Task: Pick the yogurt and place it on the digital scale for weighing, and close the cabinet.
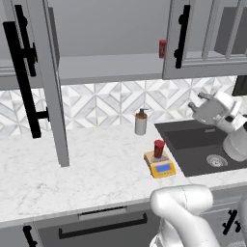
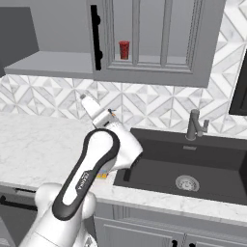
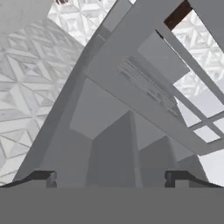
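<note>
The yogurt, a small red cup, stands upright on the yellow-orange digital scale on the marble counter left of the sink. A corner of the scale peeks out behind my arm. My gripper hangs above and right of the scale, raised and tilted up toward the cabinet. In the hand view the gripper is open with nothing between its fingertips, facing the grey panelled cabinet door. The cabinet stands open: its left door swings far out, and the right door is closed.
A second red cup sits on the cabinet shelf. A grey soap dispenser stands by the backsplash. The dark sink with its faucet lies to the right. Base drawers run below the counter edge.
</note>
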